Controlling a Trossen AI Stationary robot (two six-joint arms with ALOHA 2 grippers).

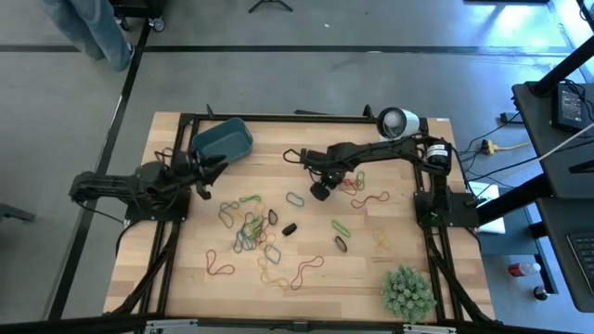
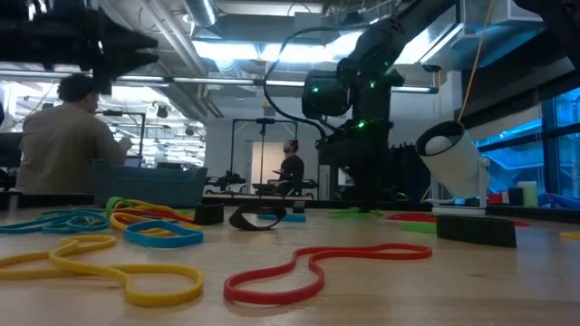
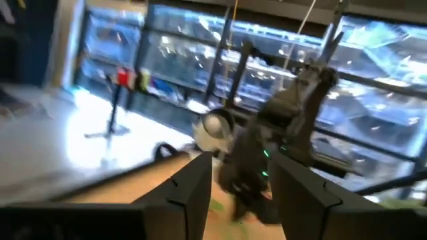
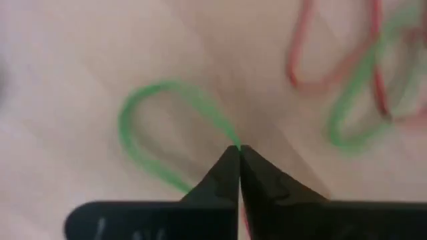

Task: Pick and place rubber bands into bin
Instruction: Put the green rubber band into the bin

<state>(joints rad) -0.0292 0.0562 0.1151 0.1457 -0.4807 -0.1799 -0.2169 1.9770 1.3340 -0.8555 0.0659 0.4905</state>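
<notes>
Other red and green bands are lying close beside the right gripper [image 4: 239, 150], pinching a thin green band [image 4: 143, 133] (a floppy loop) flat on the table well right of the bin [image 1: 223, 139]. Left gripper [image 1: 215, 163] is gaping empty beside the bin.

Evenly lit from overhead in the high view, with soft, short shadows on the table [image 1: 306, 232] and pale glare across the grey floor [image 1: 371, 83]. Backlit in the low view: bright ceiling strip lights [image 2: 236, 50] and windows [image 2: 535, 145] behind, arm [image 2: 362, 109] reduced to a dark silhouette, nearest bands [image 2: 317, 267] fairly sharp. Heavily motion-smeared in the left wrist view, windows blown out. Soft in the right wrist view, green band [image 4: 167, 127] blurred, fingers [image 4: 220, 180] dark.
</notes>
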